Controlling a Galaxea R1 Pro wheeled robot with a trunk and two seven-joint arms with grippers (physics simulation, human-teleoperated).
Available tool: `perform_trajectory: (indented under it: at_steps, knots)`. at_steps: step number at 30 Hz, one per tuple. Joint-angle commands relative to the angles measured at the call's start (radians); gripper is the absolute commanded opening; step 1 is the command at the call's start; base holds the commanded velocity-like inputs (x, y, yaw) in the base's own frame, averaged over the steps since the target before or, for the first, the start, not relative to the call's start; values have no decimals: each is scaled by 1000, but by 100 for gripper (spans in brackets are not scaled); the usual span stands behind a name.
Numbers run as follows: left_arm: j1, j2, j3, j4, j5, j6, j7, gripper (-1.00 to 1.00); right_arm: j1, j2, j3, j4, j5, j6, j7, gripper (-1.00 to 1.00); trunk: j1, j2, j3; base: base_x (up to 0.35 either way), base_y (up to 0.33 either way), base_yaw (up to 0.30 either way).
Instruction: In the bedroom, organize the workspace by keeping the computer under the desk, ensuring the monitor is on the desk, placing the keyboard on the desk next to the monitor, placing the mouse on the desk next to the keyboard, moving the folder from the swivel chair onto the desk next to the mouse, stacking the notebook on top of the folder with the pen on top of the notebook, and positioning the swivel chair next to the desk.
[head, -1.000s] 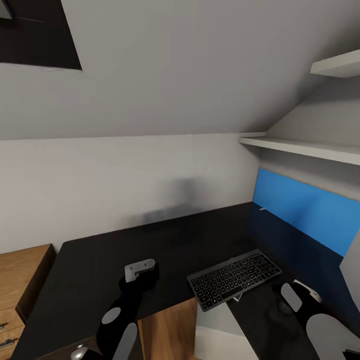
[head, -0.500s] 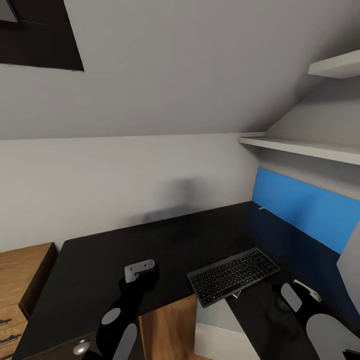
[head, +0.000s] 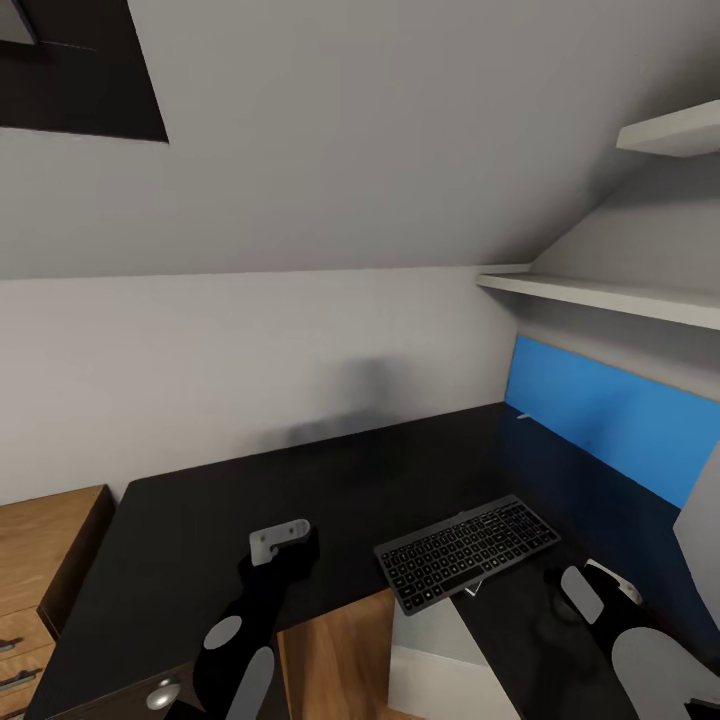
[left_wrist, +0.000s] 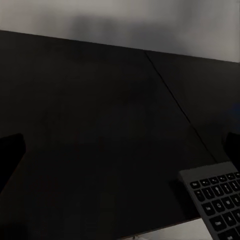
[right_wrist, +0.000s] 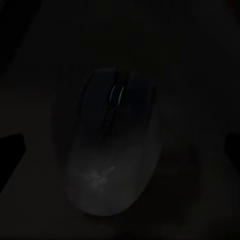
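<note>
Black mouse (right_wrist: 116, 145) with a pale sheen on its rounded shell and a small scroll wheel, lying on the desk (head: 330, 490) directly under the right gripper (right_wrist: 120, 150) — jaws spread, tips at either side, not touching it. Judged light, rigid, slick; best pinched across the flanks at mid-body. Keyboard (head: 468, 552) overhangs the desk's front edge. Left gripper (head: 280, 540) hovers over bare desk, jaws apart, empty.
</note>
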Motion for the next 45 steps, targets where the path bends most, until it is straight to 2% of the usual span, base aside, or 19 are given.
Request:
perform_trajectory:
  at_steps: [1,14,40,45]
  knots:
    - [-1,0,-1,-1,10,3,9,100,0,0,0,-3,-8,3,-5,100,0,-1,-1,0,0,0]
    - [-1,0,-1,-1,10,3,9,100,0,10,2,-4,-4,1,-3,100,0,-1,-1,0,0,0]
    - [-1,0,-2,-8,9,3,9,100,0,10,0,-15,-2,0,-6,100,0,-1,-1,0,0,0]
    - [-1,0,-1,-9,9,3,9,100,0,9,0,-15,-1,-1,-6,100,19,-36,-17,0,0,0]
